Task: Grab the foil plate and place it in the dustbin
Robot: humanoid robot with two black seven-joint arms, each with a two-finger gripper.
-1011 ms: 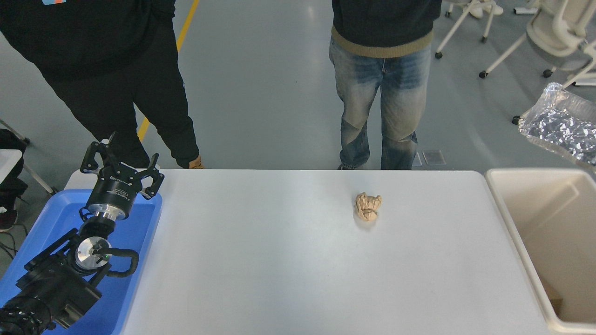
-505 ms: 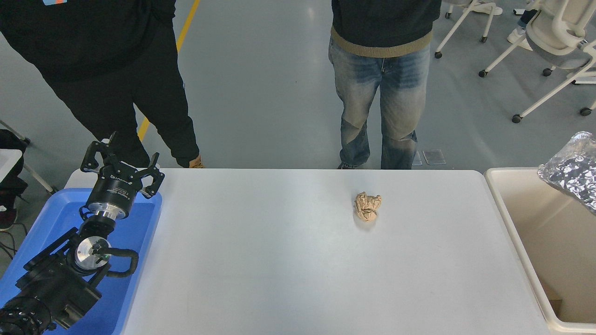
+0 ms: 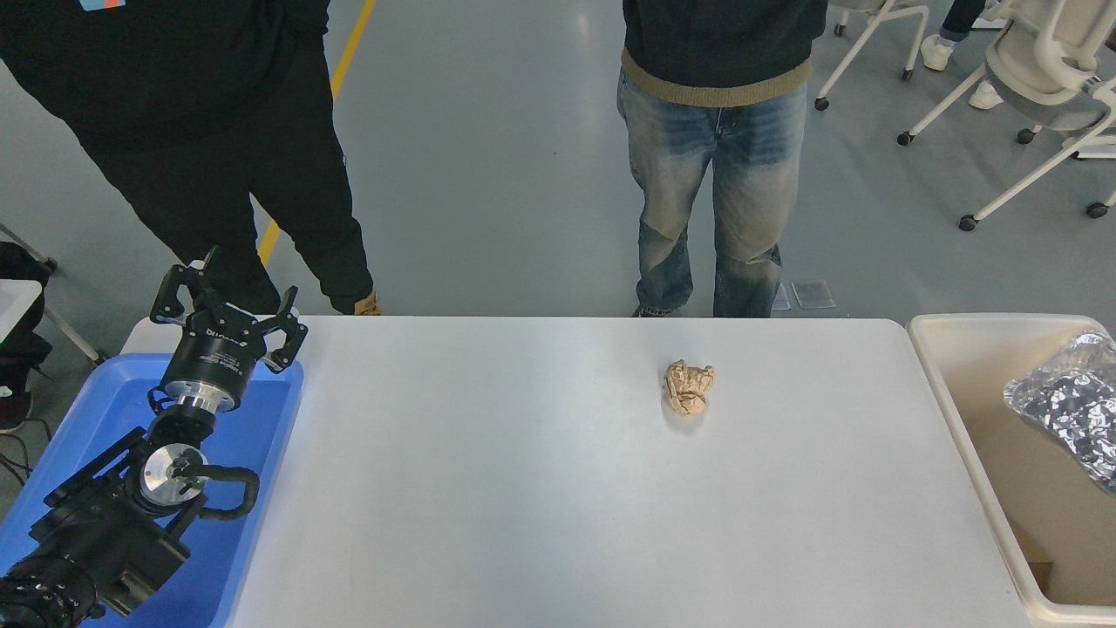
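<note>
At the right edge of the white tabletop [image 3: 540,488], the foil plate [image 3: 1068,406] was in the opening of the dustbin [image 3: 963,349], tilted and cut off by the picture's border.

Only the left gripper [image 3: 228,301] was in view, parked at the lower left above the far end of a blue tray [image 3: 261,436] with its jaws spread open and holding nothing; the right arm was out of the picture, so the state of its jaws could not be told. A crumpled brown paper ball [image 3: 689,386] lay alone on the tabletop, well apart from the bin and from the gripper. Two people stood at the far side, one in black clothes [image 3: 209,148] on the left, one in blue jeans [image 3: 719,192] near the middle. Wheeled chairs [image 3: 1037,61] stood on the grey floor beyond the bin.
</note>
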